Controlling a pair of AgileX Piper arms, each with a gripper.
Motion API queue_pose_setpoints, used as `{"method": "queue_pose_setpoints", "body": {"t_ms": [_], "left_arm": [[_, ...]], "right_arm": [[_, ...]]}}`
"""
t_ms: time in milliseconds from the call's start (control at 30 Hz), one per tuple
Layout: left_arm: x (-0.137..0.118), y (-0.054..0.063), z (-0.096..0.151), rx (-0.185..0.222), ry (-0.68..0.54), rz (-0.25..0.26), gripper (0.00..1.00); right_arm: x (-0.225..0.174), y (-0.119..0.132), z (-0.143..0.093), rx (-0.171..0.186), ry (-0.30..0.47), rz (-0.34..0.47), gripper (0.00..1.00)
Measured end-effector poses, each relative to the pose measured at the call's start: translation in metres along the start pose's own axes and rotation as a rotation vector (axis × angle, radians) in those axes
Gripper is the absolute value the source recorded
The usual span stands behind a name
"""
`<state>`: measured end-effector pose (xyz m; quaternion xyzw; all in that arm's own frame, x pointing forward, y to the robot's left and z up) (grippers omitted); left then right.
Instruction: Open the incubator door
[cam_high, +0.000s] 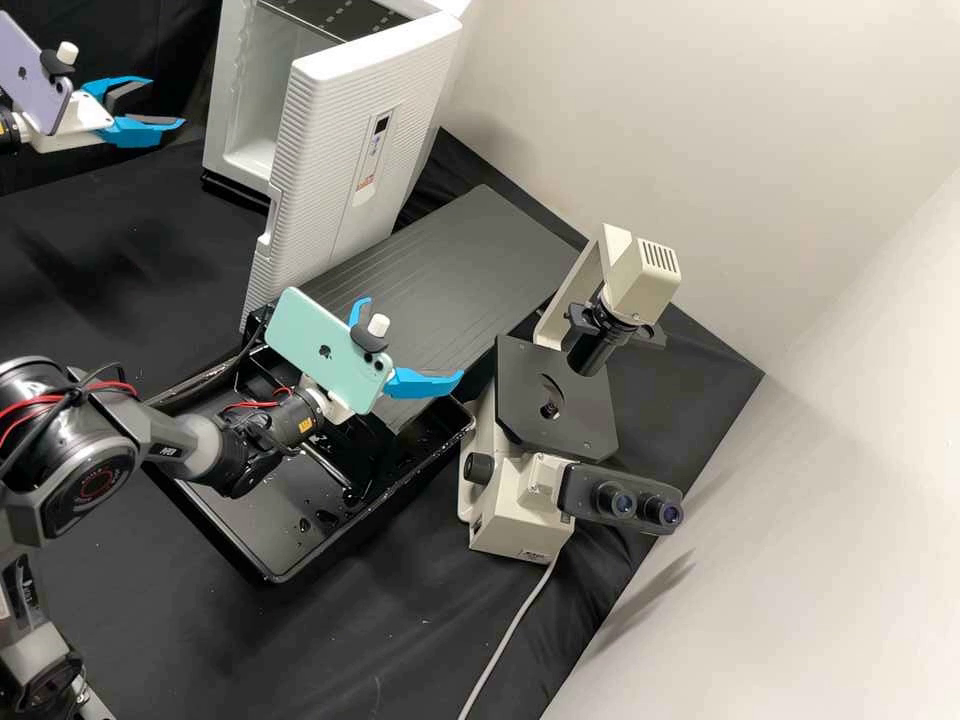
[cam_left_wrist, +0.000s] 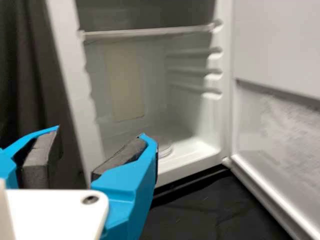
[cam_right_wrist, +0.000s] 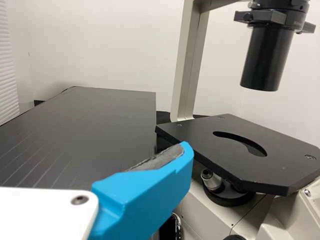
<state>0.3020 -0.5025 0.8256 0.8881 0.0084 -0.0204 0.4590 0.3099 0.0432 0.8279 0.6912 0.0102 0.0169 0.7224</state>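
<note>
At the far left of the counter, incubator (cam_high: 222, 110): white, its door (cam_high: 315, 140) already swung wide open
Incubator contents: a shelf (cam_left_wrist: 145, 33) across the upper part; low inside, a small round item (cam_left_wrist: 165, 148), too blurred to name; ridged side wall
Door's inner face: a pale, cloudy panel (cam_left_wrist: 285, 120) in its lower part
Tray (cam_high: 376, 502): black, near the middle; shiny wet-looking drops and black pieces inside
Left pincer (cam_high: 168, 102): apart, just left of the incubator, nothing between its fingers
Right pincer (cam_high: 413, 338): apart, above the far side of the tray
Slab (cam_high: 480, 250): black, grooved, between incubator and microscope (cam_high: 510, 500)
Counter (cam_high: 380, 630): black cloth, creased; a pale cable (cam_high: 512, 632) runs nearward from the microscope
Room: plain off-white walls (cam_high: 800, 150) to the far side and right; dark drape (cam_left_wrist: 25, 90) left of the incubator
</note>
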Motion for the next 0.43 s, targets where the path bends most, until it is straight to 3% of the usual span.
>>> {"method": "queue_pose_setpoints", "body": {"t_ms": [233, 433], "left_arm": [[-0.012, -0.012, -0.013, -0.052, 0.092, 0.076, 1.0], [-0.013, -0.02, -0.022, -0.107, 0.178, 0.068, 1.0]], "right_arm": [[0.0, 0.0, 0.0, 0.0, 0.0, 0.0, 1.0], [0.0, 0.0, 0.0, 0.0, 0.0, 0.0, 1.0]]}}
